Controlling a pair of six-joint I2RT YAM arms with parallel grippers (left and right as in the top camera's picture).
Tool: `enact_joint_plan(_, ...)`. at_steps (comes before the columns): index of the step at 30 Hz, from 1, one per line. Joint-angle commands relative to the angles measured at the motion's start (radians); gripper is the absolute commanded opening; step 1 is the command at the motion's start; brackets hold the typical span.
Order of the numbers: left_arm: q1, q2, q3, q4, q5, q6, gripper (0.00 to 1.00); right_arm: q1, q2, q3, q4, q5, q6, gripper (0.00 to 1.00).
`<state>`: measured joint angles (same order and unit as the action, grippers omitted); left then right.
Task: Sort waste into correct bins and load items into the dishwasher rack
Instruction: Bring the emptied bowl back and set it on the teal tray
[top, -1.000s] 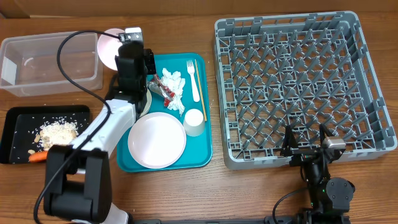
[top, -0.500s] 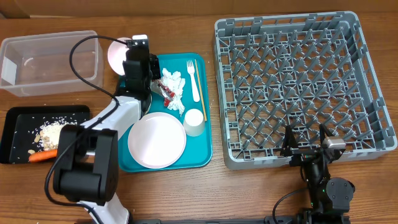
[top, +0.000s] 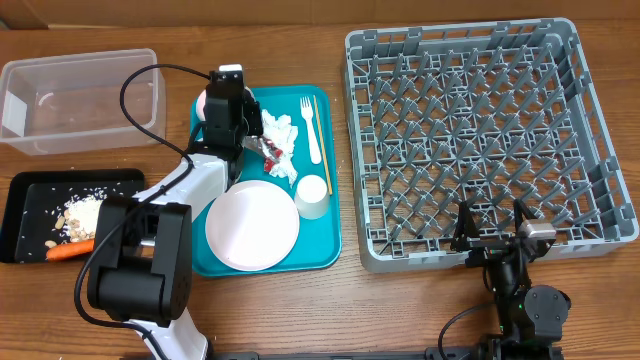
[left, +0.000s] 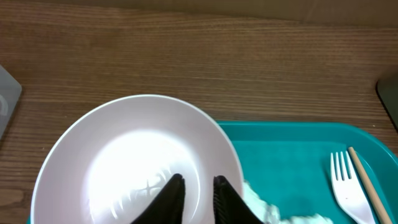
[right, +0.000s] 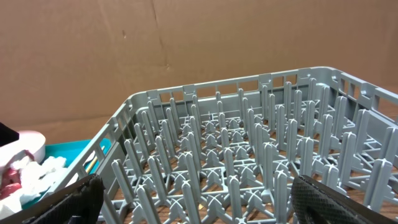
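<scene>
Bowl (left: 124, 155): pinkish-white, at the teal tray's (top: 325, 225) far-left corner.
Left end effector (left: 196, 196): letting go of its rim.
Right end effector (top: 491, 228): spread, idle beside the rack (top: 355, 150).
Handling: light, stiff, slick; rim grip suits.

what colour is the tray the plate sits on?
Teal. The tray shows best in the overhead view.

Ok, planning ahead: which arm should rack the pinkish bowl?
Left: its jaws are just letting go of the bowl's rim near the teal tray; the right gripper sits open by the rack.
</scene>
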<state>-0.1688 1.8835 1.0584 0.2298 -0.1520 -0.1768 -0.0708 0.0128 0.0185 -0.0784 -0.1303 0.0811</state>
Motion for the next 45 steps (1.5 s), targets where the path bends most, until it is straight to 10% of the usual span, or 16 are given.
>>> enact_joint_plan(1,-0.002,0.005,0.01,0.006,-0.034,-0.005,0.22,-0.003,-0.01,-0.01,0.005,0.005,-0.003,1.0)
enact_joint_plan(13,-0.002,-0.174,0.018,-0.054,-0.071,-0.01,0.35,-0.003,-0.01,-0.01,0.005,0.005,-0.003,1.0)
enact_joint_plan(22,-0.003,-0.377,0.018,-0.429,0.147,-0.173,0.44,-0.003,-0.01,-0.01,0.005,0.005,-0.003,1.0)
enact_joint_plan(26,-0.003,-0.38,0.018,-0.6,0.362,-0.184,1.0,-0.003,-0.01,-0.01,0.005,0.005,-0.003,1.0)
enact_joint_plan(34,-0.016,-0.396,0.018,-0.724,0.447,-0.212,1.0,-0.003,-0.01,-0.01,0.005,0.005,-0.003,1.0)
enact_joint_plan(45,-0.028,-0.459,0.019,-1.109,0.055,-0.445,1.0,-0.003,-0.01,-0.01,0.005,0.005,-0.003,1.0)
